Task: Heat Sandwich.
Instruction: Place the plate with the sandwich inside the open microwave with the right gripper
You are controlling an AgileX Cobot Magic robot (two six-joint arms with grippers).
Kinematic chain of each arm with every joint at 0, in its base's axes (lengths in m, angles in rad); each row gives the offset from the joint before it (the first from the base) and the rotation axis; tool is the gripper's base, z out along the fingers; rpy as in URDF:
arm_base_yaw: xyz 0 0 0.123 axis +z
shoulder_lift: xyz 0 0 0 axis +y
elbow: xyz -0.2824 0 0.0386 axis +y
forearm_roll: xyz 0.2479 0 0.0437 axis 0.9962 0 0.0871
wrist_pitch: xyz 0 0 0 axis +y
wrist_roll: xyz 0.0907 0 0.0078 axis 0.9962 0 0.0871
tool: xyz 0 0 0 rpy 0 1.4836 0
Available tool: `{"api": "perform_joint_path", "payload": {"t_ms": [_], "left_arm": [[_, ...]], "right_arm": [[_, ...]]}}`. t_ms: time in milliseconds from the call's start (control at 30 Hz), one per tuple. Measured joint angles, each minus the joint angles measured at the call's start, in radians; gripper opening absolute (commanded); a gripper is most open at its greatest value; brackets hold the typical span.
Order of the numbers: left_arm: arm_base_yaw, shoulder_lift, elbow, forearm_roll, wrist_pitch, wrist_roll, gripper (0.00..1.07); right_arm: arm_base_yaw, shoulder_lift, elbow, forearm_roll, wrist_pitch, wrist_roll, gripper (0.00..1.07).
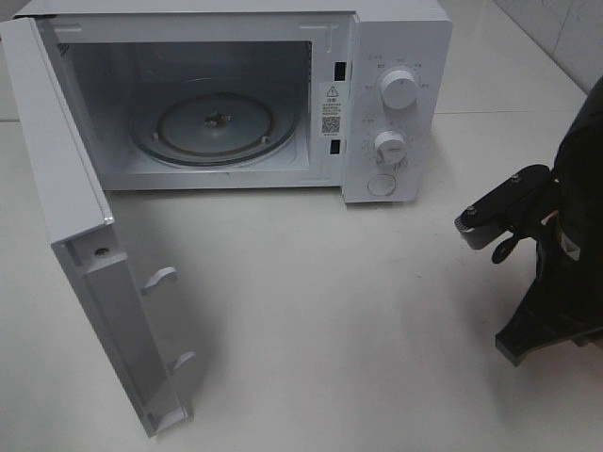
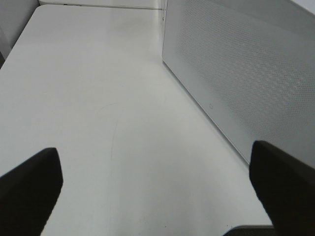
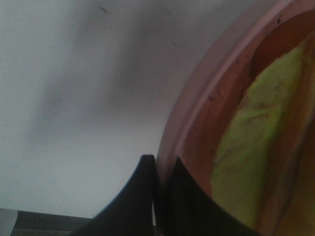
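Here, yellow-green sandwich [image 3: 251, 147] sits on pink plate [image 3: 202, 93].

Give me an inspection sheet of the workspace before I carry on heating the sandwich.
Surface: white table, no spills seen.
Job's things: microwave with door swung open and glass turntable empty. The sandwich lies on the pink plate, seen only in the right wrist view.
Clutter: nothing seen.
Pincers: left pincer open and empty, beside the microwave. Right pincer shut on the pink plate's rim.
Cables: nothing seen.
Surroundings: tiled wall behind.
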Motion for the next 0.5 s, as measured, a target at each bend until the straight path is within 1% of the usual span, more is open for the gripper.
{"api": "perform_joint_path", "payload": {"t_ms": [133, 200, 267, 400, 500], "left_arm": [[0.000, 0.000, 0.000, 0.000, 0.000, 0.000, 0.98], [0.000, 0.000, 0.000, 0.000, 0.000, 0.000, 0.98], [0.000, 0.000, 0.000, 0.000, 0.000, 0.000, 0.98], [0.000, 0.000, 0.000, 0.000, 0.000, 0.000, 0.98], [0.000, 0.000, 0.000, 0.000, 0.000, 0.000, 0.98]], "right_arm": [[0.034, -0.013, 0.000, 0.000, 0.011, -0.004, 0.00], [0.077, -0.028, 0.000, 0.000, 0.025, -0.019, 0.00], [0.089, -0.034, 0.000, 0.000, 0.030, -0.025, 0.00], [0.178, -0.072, 0.001, -0.001, 0.037, -0.035, 0.00], [0.202, -0.076, 0.001, -0.001, 0.048, -0.036, 0.00]]}}
